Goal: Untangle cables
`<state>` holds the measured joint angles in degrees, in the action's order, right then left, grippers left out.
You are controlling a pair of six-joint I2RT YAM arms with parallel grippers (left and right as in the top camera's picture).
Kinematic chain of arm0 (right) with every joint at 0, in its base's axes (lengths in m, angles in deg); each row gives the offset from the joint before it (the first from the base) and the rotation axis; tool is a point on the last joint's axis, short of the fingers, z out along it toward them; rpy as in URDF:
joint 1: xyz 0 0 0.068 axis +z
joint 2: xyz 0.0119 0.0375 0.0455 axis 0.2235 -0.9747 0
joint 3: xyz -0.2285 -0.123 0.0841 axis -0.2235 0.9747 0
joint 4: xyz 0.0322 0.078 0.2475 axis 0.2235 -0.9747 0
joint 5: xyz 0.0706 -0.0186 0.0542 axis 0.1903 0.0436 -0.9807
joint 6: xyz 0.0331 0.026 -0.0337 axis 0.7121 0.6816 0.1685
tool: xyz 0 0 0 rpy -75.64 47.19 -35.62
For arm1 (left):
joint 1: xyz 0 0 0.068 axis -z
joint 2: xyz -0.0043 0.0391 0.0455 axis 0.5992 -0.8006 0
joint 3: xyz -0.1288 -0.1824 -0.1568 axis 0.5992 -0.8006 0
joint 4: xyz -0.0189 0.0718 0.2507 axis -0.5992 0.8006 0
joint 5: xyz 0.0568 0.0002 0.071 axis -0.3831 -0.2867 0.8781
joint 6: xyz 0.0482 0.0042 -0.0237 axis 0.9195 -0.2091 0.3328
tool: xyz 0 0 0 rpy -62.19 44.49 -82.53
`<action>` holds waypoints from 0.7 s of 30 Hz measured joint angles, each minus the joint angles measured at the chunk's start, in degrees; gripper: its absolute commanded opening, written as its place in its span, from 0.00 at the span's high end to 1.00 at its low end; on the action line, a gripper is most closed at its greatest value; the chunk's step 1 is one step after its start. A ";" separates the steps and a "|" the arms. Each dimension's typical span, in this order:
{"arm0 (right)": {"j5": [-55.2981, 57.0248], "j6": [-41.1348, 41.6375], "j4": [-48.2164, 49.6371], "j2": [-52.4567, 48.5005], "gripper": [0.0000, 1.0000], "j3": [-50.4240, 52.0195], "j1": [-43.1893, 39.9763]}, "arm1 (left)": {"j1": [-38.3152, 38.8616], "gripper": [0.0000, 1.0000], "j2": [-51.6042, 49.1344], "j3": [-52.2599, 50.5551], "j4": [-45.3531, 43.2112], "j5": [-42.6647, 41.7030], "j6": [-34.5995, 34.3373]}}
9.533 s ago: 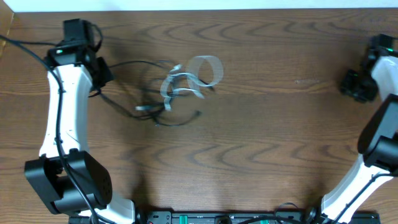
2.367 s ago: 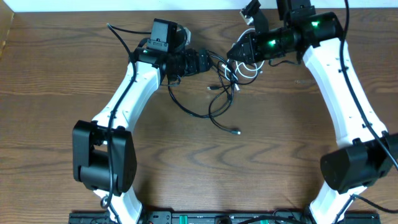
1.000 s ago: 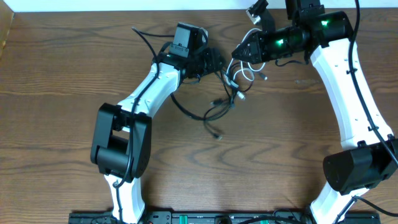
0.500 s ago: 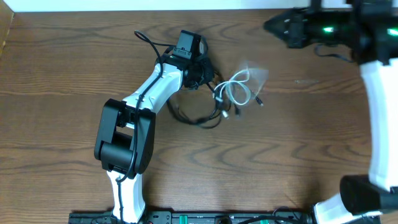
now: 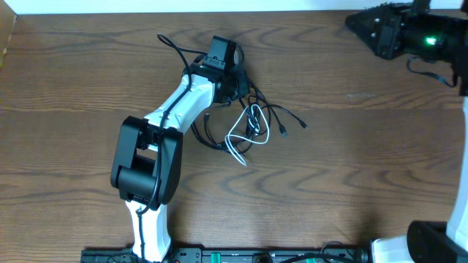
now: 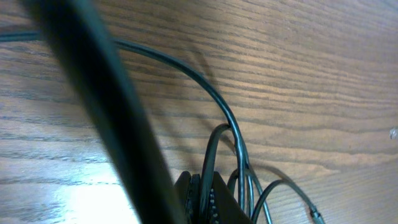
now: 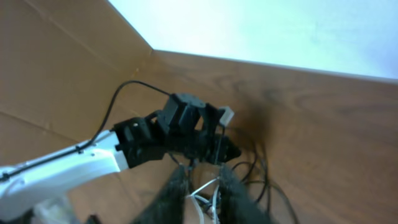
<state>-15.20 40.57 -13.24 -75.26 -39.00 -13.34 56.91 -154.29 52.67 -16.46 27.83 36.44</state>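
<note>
The cables lie in a tangle at the middle of the wooden table. The white cable (image 5: 235,139) lies in a loose loop among several black cables (image 5: 272,111). One black plug end (image 5: 303,126) points right. My left gripper (image 5: 235,86) sits at the tangle's top edge, shut on a black cable (image 6: 230,118) that runs up between its jaws (image 6: 202,199). My right gripper (image 5: 365,28) is far off at the back right, raised. Its fingers (image 7: 206,198) are blurred, apart and empty. The white cable (image 7: 205,186) shows below, between them.
The table's far edge meets a white wall strip (image 5: 146,6) at the back. A thick black arm wire (image 5: 172,47) loops behind the left wrist. A blurred black cord (image 6: 106,106) crosses close to the left wrist camera. Bare wood lies to the right (image 5: 365,146).
The right arm has pulled back to the right, away from the tangle. The white cable has dropped and shifted down-left onto the black cables. The left gripper has moved right and down to the tangle.
</note>
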 measured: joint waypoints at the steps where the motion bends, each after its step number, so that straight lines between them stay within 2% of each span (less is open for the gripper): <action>1: 0.20 -0.04 -0.63 -0.83 0.65 -0.02 0.48 | 0.00 0.93 0.46 0.00 0.35 0.00 0.33; 8: 1.05 -1.81 -1.77 -9.49 0.48 0.00 5.51 | -0.02 0.93 13.22 0.00 0.81 0.00 1.88; 14: 1.64 -3.43 -1.53 -14.45 0.45 0.02 9.33 | -0.02 0.92 23.37 0.02 0.66 -0.02 1.97; 21: 2.40 -4.26 -1.20 -18.38 0.47 0.02 11.85 | -0.44 0.92 24.96 0.02 0.85 0.00 1.95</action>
<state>-12.79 36.31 -14.44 -93.64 -38.97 -1.50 56.47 -129.33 52.70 -15.60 27.83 38.38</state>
